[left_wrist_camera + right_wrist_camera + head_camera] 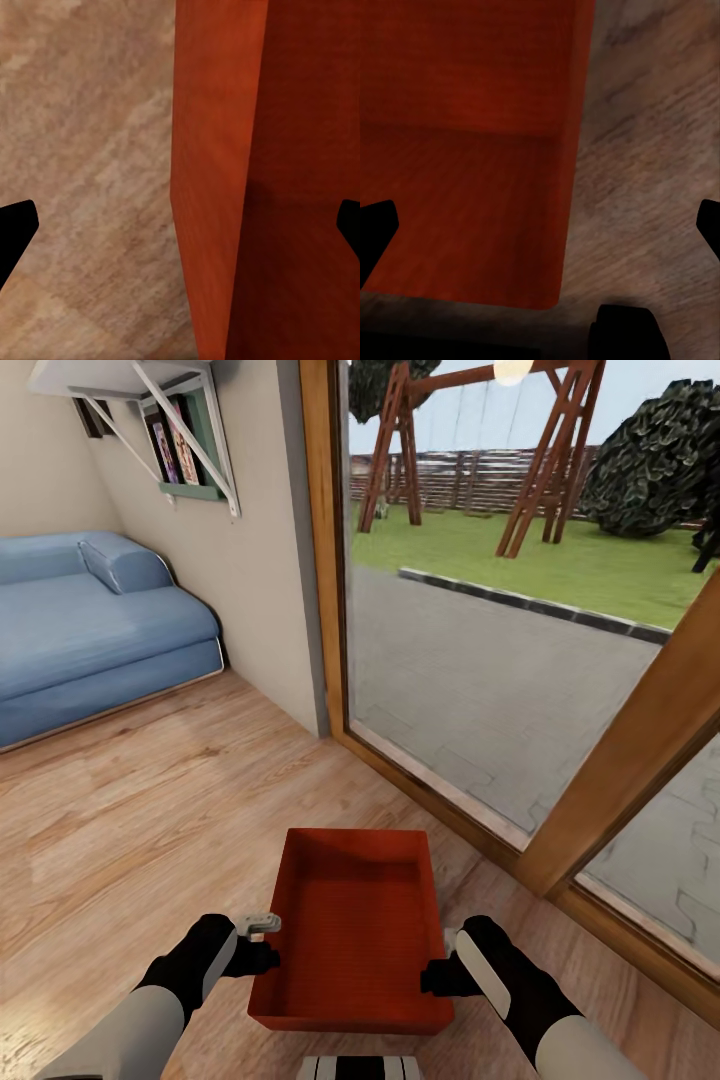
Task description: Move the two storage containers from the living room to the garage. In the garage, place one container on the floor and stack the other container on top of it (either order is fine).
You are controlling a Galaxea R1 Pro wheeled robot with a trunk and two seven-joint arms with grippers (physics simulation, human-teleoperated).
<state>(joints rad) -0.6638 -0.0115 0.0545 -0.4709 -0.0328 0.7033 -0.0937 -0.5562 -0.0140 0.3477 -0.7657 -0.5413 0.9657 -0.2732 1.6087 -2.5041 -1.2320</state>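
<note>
Closing both sets of fingers evenly on the two long walls, at matching height and near the front end, looks like the way to lift this bin level; a lopsided pinch on such thin, smooth walls would likely let it tilt or slip. The red-orange rectangular lidless plastic storage container [352,940] sits on the light wood-plank flooring [130,810] of the living room, near the wood-framed glass door [440,620], its inside bare and faintly ribbed. The left gripper [262,950] straddles the left wall, its fingers spread wide with one tip outside and one inside the bin, not yet pinching. The right gripper [435,972] straddles the right wall likewise, wide apart and gripping nothing.
</note>
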